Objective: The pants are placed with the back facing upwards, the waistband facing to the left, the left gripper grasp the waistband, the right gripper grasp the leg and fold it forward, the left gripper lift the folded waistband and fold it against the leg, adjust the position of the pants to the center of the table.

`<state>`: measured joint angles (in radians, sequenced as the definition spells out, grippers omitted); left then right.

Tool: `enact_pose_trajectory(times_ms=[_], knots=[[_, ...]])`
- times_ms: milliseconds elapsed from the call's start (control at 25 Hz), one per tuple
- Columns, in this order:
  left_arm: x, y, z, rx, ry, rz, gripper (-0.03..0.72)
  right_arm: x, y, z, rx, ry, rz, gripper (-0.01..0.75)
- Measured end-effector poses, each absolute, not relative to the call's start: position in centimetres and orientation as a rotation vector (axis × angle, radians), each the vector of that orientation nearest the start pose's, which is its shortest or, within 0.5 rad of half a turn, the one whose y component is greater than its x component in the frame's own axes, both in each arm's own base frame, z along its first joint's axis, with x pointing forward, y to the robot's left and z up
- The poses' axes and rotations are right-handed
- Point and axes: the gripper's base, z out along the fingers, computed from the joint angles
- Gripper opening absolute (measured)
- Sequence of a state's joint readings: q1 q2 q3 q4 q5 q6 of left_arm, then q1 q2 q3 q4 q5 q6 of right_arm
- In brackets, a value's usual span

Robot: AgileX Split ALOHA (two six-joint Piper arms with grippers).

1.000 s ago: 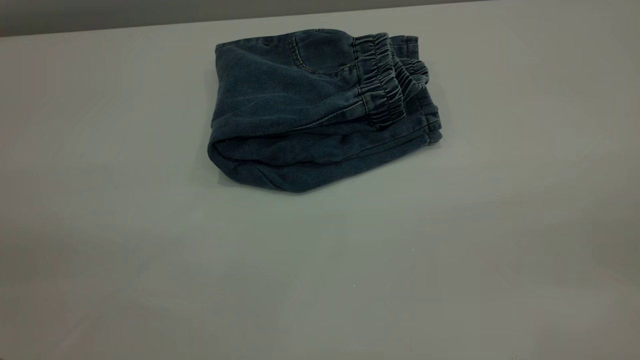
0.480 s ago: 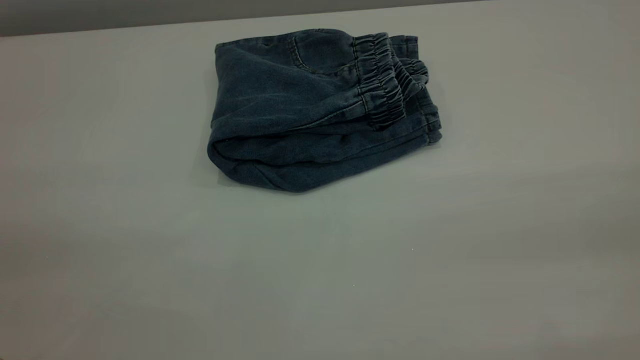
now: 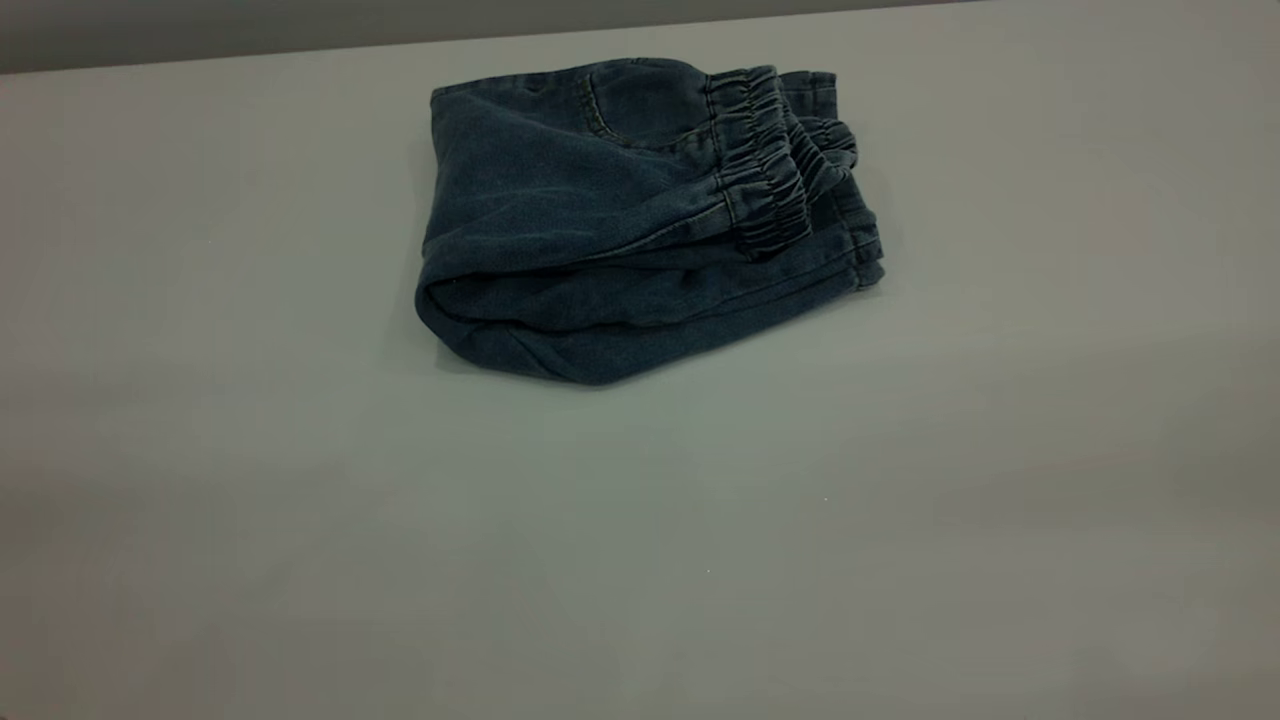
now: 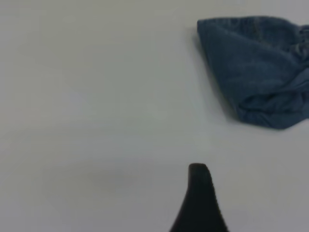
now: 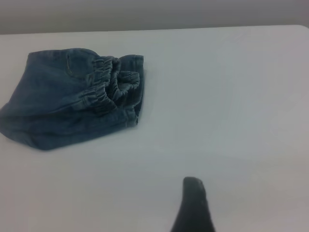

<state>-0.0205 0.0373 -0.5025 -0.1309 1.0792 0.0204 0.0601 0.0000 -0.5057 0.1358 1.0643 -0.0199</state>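
The blue denim pants lie folded into a compact bundle on the white table, toward its far side. The gathered waistband lies on top at the bundle's right end, over the stitched hems of the leg. Nothing touches the cloth. Neither arm shows in the exterior view. In the left wrist view a black part of my left gripper hangs over bare table, well apart from the pants. In the right wrist view my right gripper is likewise far from the pants and waistband.
The table's far edge runs just behind the pants, with a dark wall beyond. Wide bare tabletop stretches in front of and to both sides of the bundle.
The pants have not moved. Faint shadows on the near part of the table have thinned.
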Motion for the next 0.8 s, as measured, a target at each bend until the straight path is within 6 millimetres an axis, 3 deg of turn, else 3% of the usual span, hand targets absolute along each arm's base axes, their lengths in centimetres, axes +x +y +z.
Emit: enact_pose_trajectory(times_ms=[800], knots=[[-0.65, -1.03, 27.72, 0.052, 2.054, -0.156, 0.486, -0.67, 1.04, 27.90, -0.089, 2.038, 0.188, 0.465]])
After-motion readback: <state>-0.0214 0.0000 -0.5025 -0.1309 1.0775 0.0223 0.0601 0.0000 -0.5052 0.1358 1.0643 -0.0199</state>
